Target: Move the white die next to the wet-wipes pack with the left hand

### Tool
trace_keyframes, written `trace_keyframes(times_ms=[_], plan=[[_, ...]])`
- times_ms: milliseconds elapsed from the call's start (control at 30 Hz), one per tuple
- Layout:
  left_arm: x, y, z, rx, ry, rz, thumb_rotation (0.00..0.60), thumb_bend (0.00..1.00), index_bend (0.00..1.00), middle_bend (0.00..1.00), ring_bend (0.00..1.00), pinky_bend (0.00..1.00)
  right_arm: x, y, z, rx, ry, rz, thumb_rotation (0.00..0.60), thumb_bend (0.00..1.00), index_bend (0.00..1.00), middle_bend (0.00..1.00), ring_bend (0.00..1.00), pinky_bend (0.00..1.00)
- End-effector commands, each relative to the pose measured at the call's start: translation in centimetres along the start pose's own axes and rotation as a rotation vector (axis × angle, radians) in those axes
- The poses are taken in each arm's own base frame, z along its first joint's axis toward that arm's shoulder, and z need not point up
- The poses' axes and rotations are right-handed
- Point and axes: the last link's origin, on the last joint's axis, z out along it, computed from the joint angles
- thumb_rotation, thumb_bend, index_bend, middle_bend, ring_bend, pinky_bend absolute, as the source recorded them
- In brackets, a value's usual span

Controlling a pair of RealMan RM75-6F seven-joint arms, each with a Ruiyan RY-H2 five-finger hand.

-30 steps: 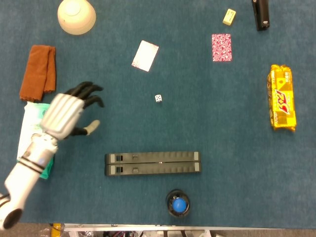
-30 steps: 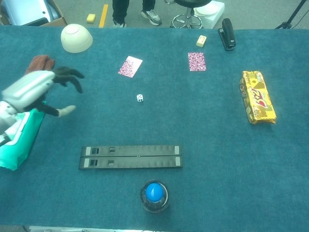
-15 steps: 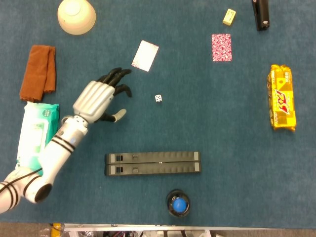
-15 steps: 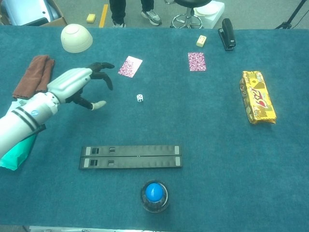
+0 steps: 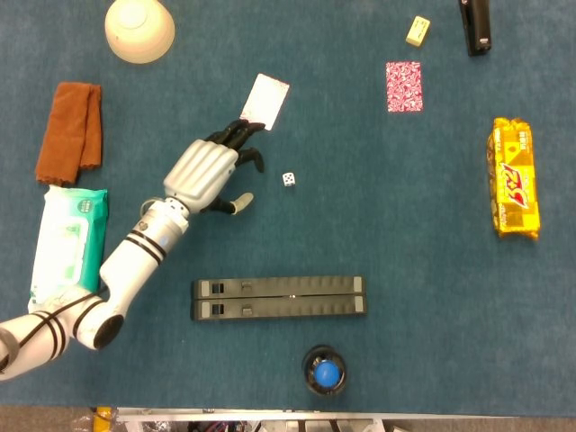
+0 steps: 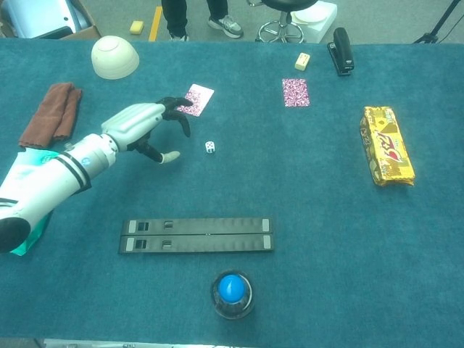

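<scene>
Robot lab or office test area — staged tabletop setup.

Table covered in teal felt-like cloth, with unrelated odds and ends spread well apart: upturned cream bowl, brown cloth, two patterned cards, black stapler, yellow snack pack, a long black double bar, a blue-topped button. Chest view shows the room behind — grey floor with a yellow tape strip, the base of a wheeled stool, someone's legs and sneakers, a cardboard box at far left, a tripod leg at far right. Looks like a data-collection rig, not a home.
</scene>
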Motion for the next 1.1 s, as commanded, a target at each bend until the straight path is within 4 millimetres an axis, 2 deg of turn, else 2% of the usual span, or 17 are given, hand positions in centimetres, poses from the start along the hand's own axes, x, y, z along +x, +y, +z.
trace_keyframes(times_ms=[33,467,1100], plan=[[-0.1,0.2,0.4,-0.001,-0.004,0.000,0.600,0.30,0.39,0.07,0.03,0.21,0.0,0.1,0.0,-0.002,-0.002,0.002,0.600,0.00,0.44,0.40,0.35,0.42],[-0.5,2.1,2.7,-0.016,-0.021,0.007,0.600,0.30,0.40,0.07,0.03,0.21,0.2,0.7,-0.4,-0.016,0.001,0.007,0.600,0.00,0.44,0.40,0.35,0.42],[-1.4,3.4,4.6,0.011,-0.038,0.003,0.600,0.29,0.40,0.06,0.03,0.21,0.2,1.3,-0.7,-0.028,-0.004,0.012,0.600,0.00,0.44,0.40,0.35,0.42]])
